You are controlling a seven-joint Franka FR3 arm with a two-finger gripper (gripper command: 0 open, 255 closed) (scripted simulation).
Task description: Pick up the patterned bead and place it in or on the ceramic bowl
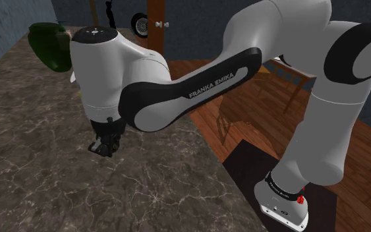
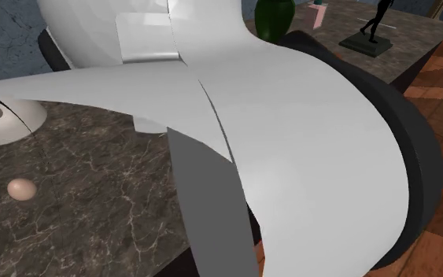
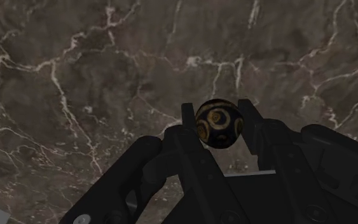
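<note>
Over the dark marbled counter [image 1: 32,171] stretches the white arm [image 1: 177,92], its bulk bent low so that the hand hangs just above the stone. It is the largest hazard: a wide swing toward the target could sweep the forearm into whatever stands off to the hand's side, such as the green vase [image 1: 49,43] well beyond the hand.

Next down in size is the yellow-green rounded vessel [image 2: 11,126], which I take to be the ceramic bowl (its shape is partly cut off, so I cannot be sure). It sits close beside the hand, so the carry looks short. Let go too high above it, the load could bounce off the hard surface and roll away across the stone.

A small pinkish ball [image 2: 20,189] lies near a white rounded object. A low approach could knock it.

Smaller still, the gripper [image 3: 217,108] is pinching the patterned bead [image 3: 219,126] between its two black fingers [image 3: 188,121], with bare counter below.

The bead, dark with pale ring markings, sits right at the fingertips rather than deep between them. Being round and smooth, it likely has only two small contact patches, so a jolt or quick turn of the wrist could squirt it out forward.
</note>
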